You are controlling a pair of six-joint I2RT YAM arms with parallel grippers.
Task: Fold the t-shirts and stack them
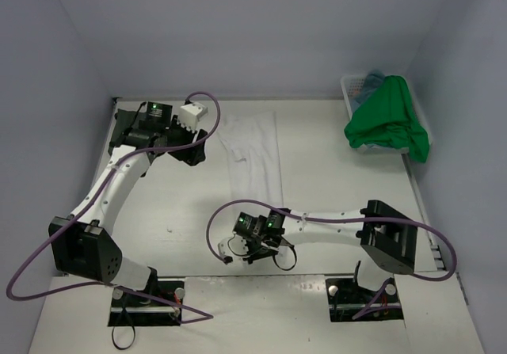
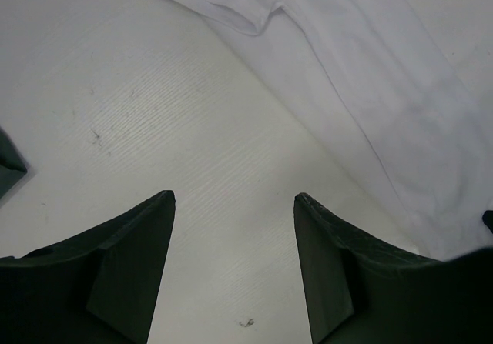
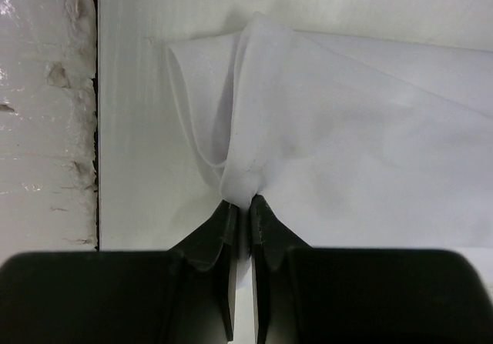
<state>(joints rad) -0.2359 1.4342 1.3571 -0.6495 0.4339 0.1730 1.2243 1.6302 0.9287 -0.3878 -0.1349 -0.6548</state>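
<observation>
The white cloth t-shirt [image 1: 253, 156] lies as a long, narrow folded strip on the pale table [image 1: 333, 180], running from the far middle toward the near middle. At its near end the right gripper [image 3: 241, 202] is clamped on a pinch of the white fabric, the two black fingers [image 3: 219, 232] pressed together with the cloth bunched up between their tips. The left gripper [image 2: 235, 198] hovers at the far left, just left of the shirt's far end, jaws spread apart over bare table and grasping nothing. A corner of a dark grey-green cloth t-shirt [image 2: 8, 171] shows at the left edge of the left wrist view. At the far right, a bright green cloth t-shirt [image 1: 386, 120] is draped over the near side of a white plastic lattice basket [image 1: 348, 85], with a dull teal-blue cloth t-shirt [image 1: 374, 78] bundled inside it.
</observation>
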